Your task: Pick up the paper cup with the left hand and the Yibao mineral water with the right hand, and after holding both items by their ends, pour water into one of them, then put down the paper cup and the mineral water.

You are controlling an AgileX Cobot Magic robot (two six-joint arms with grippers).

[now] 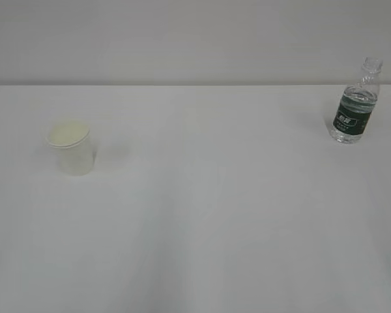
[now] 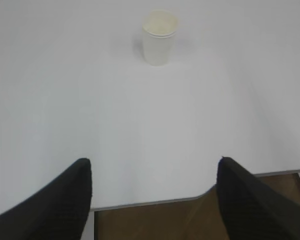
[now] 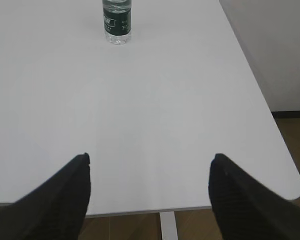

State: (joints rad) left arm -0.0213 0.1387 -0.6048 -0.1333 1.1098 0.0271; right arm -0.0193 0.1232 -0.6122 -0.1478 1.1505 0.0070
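White tapered paper cup [image 2: 160,37] and clear green-labelled plastic bottle [image 3: 117,21] stand untouched; left gripper [image 2: 152,200] and right gripper [image 3: 150,197], both spread, should approach level, centred.

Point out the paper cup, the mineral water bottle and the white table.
paper cup [image 1: 73,155], exterior view, on its side wall.
mineral water bottle [image 1: 352,116], exterior view, on its dark green label.
table [image 1: 215,215], exterior view, on a bare patch of the top.

Cup [image 1: 71,149] left, bottle [image 1: 356,104] far right
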